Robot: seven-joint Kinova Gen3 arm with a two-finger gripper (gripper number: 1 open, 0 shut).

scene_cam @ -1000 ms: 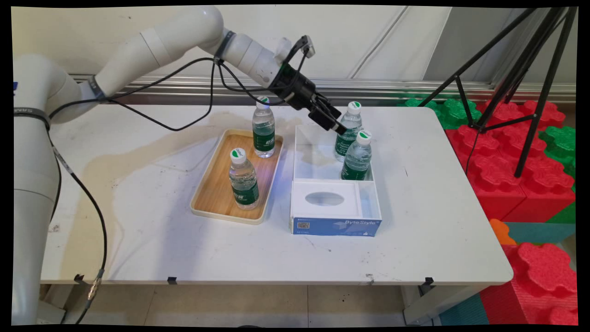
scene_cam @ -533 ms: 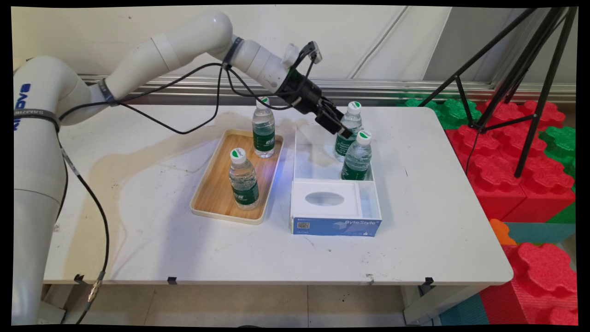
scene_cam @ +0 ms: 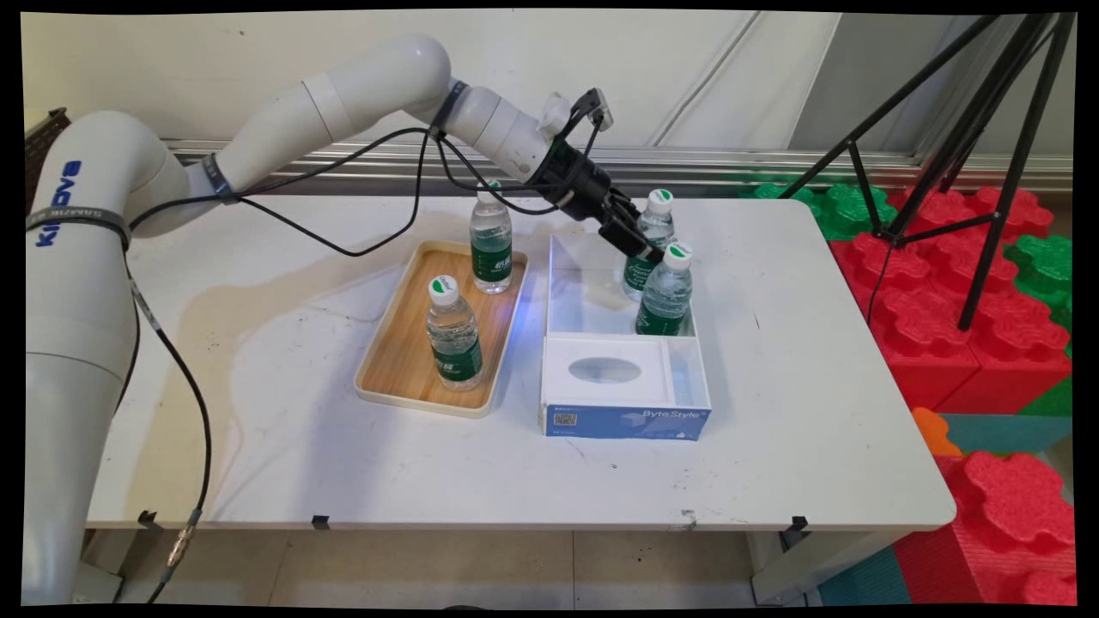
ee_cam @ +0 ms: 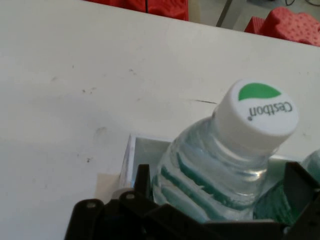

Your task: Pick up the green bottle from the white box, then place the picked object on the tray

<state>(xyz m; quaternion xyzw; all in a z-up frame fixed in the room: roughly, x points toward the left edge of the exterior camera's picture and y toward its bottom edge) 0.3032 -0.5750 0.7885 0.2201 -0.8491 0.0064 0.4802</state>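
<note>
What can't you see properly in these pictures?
- Main view: the end effector covers part of the far bottle in the clear box.
- Main view: the near bottle hides the far bottle's lower right side.
- Hand view: the near bottle is cut off by the bottom edge and the end effector's black linkage.
- Hand view: the second bottle is only a sliver at the right edge.

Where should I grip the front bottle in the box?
Grip the front bottle on its ribbed shoulder just under the white cap, coming from the box's open left side. It stands upright, and the rear bottle crowds it from behind, so avoid that side.
</note>
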